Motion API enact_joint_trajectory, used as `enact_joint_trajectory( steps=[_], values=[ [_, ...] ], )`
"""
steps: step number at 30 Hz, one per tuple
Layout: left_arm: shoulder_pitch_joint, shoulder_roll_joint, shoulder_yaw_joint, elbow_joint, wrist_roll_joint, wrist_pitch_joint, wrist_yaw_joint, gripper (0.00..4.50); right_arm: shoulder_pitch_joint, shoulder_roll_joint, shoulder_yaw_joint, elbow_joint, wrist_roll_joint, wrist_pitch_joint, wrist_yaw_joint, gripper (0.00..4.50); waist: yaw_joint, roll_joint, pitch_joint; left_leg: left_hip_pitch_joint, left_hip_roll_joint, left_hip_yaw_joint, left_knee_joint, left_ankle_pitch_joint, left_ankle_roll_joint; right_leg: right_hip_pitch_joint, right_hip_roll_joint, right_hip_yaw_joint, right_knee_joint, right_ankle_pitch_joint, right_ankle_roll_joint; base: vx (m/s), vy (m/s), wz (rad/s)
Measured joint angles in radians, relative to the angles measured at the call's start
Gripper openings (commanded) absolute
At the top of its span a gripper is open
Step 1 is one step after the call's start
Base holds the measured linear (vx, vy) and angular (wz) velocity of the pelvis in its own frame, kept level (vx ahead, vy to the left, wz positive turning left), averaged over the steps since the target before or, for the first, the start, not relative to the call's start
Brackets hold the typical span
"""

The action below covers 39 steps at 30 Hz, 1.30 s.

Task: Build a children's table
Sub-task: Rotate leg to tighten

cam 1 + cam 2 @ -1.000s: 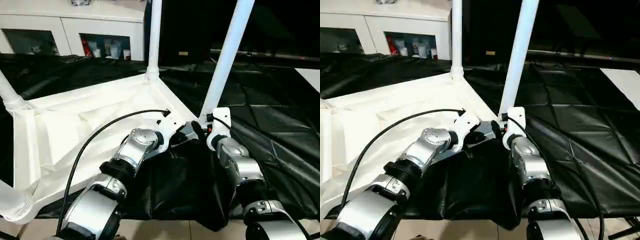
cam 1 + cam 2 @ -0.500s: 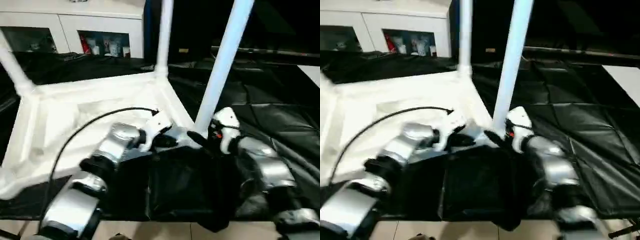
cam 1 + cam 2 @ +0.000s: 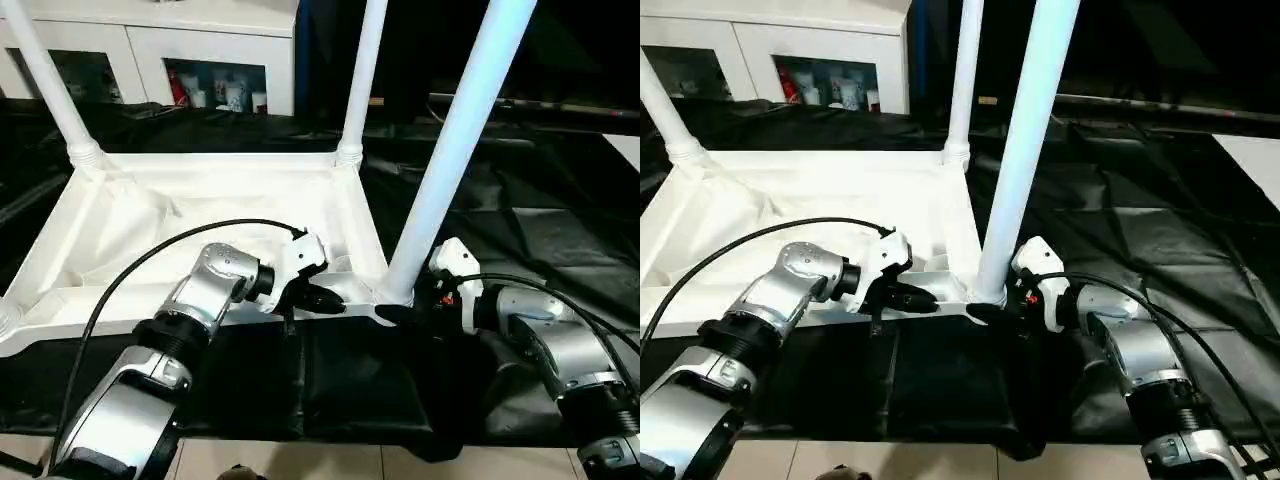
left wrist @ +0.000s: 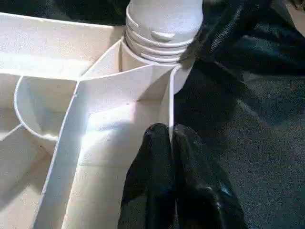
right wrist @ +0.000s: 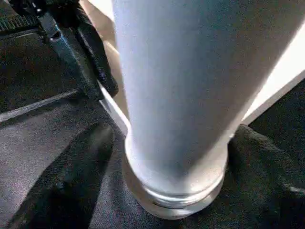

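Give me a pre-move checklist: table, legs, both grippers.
1. Top lying underside up on the black cloth: ok.
2. Near leg standing in its corner socket: ok; fully seated: cannot tell.
3. Two far legs upright in their sockets: ok.
4. Fourth leg fitted: cannot tell.
5. Left gripper pinching the top's rim: ok, shut.
6. Right gripper around the near leg's base: ok, fingers either side, not clamped.

The table top [image 3: 200, 215] and legs [image 3: 455, 140] looked like smooth white plastic, faintly glossy. The cloth [image 3: 560, 220] beneath was black and shiny, creased. The forearms [image 3: 215, 290] were brushed silver metal.
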Motion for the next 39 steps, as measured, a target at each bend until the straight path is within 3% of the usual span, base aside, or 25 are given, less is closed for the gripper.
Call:
enact_joint_trajectory(
  steps=[11,18,23,25,28,33,35,39],
  values=[
    [0.008,0.005,-0.003,-0.015,-0.006,0.012,-0.007,0.0,-0.001,0.0,-0.001,0.0,0.001,0.015,-0.003,2.77,0.006,0.0,0.0,0.0,0.0,0.0,0.0,0.0,0.0,0.0,0.0,0.0,0.0,0.0,0.0,0.0,0.0,0.0],
    [0.008,0.002,-0.002,-0.015,-0.007,0.024,0.011,0.0,0.0,0.034,-0.01,0.006,0.004,0.029,-0.041,2.74,0.003,-0.001,0.0,0.002,0.0,0.0,0.0,0.0,0.0,0.001,0.0,0.0,0.001,0.0,0.0,0.0,0.0,0.0],
    [-0.036,-0.1,0.05,0.074,0.024,0.062,0.299,0.0,-0.055,0.242,-0.13,0.138,-0.017,0.031,-0.461,2.73,-0.02,-0.004,-0.001,0.008,-0.001,0.0,0.001,0.001,-0.001,0.003,-0.001,0.001,0.003,0.0,0.0,-0.01,0.002,-0.02],
    [-0.042,-0.152,0.06,0.093,0.026,0.072,0.397,0.0,-0.082,0.294,-0.162,0.176,-0.024,0.033,-0.595,2.73,-0.021,-0.004,-0.001,0.009,-0.001,-0.001,0.001,0.001,-0.001,0.004,-0.001,0.0,-0.001,0.0,0.001,-0.025,0.006,-0.04],
    [-0.042,-0.211,0.065,0.102,0.03,0.085,0.487,0.0,-0.11,0.336,-0.177,0.21,-0.038,0.029,-0.718,2.73,-0.02,-0.004,-0.002,0.01,-0.002,-0.002,0.001,0.0,-0.001,0.004,-0.001,0.001,-0.003,0.0,0.001,0.0,0.0,0.0],
    [-0.042,-0.224,0.063,0.114,0.055,0.064,0.52,0.0,-0.135,0.369,-0.178,0.255,-0.08,-0.008,-0.791,2.73,-0.019,-0.002,-0.002,0.011,-0.002,-0.002,-0.001,0.0,-0.001,0.004,-0.001,0.001,-0.003,0.001,0.002,0.0,0.0,0.0],
    [-0.045,-0.221,0.062,0.125,0.059,0.049,0.522,0.0,-0.143,0.372,-0.178,0.273,-0.085,-0.024,-0.794,3.29,-0.021,-0.001,-0.003,0.011,-0.002,-0.002,-0.002,0.0,-0.001,0.004,-0.001,0.001,-0.003,0.001,0.002,0.0,0.0,0.0],
    [-0.054,-0.211,0.05,0.141,0.059,0.019,0.512,0.0,-0.144,0.36,-0.176,0.291,-0.089,-0.038,-0.784,3.6,-0.02,-0.001,-0.002,0.01,-0.002,-0.002,-0.002,0.0,-0.001,0.002,-0.001,0.001,-0.003,0.001,0.002,0.0,0.0,0.0]
  ],
)
